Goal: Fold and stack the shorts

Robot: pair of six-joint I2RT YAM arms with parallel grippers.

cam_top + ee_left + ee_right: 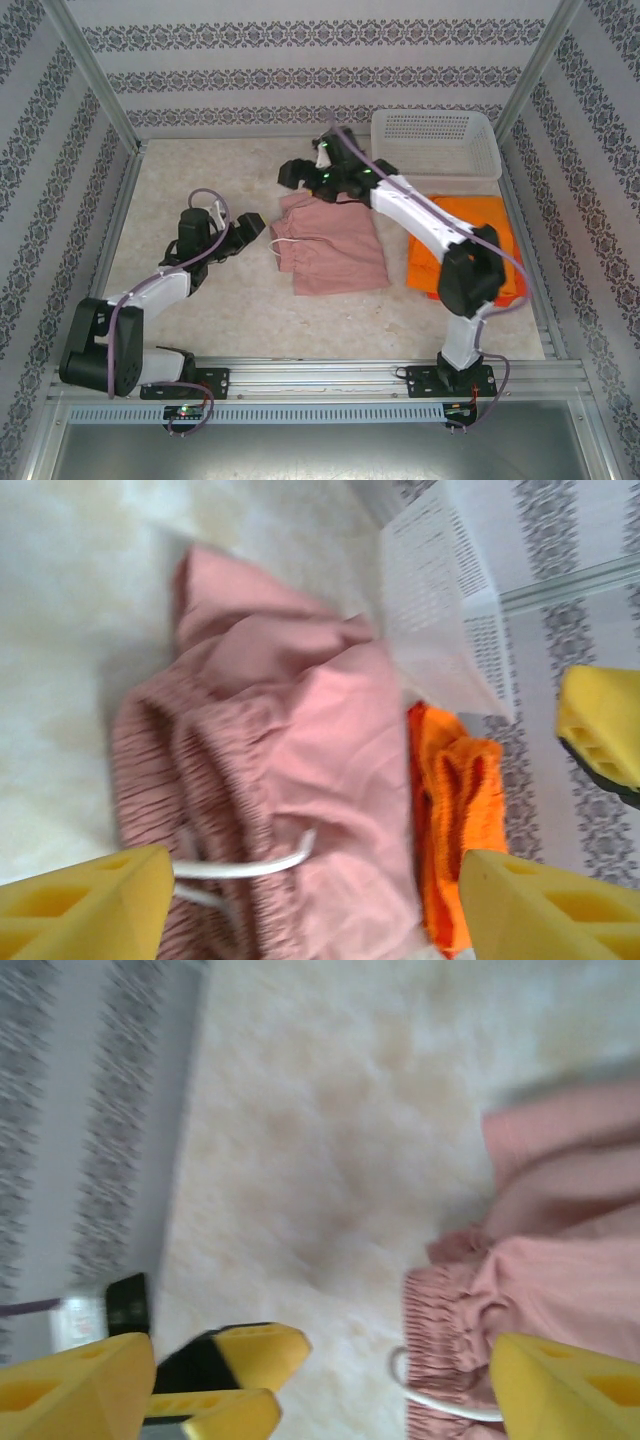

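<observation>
Now the left gripper (315, 860) and the right gripper (325, 1345) both stand spread wide, holding nothing, just beside the dusty-pink cloth shorts (330, 250) with a gathered waist.

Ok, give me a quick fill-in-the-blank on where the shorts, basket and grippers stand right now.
1. The middle shorts are dusty ____.
2. In the top view, the orange shorts lie to their ____.
3. The white basket holds ____ shorts.
4. The left gripper and the right gripper both have their jaws ____.

Missing words: pink; right; no; open.
</observation>
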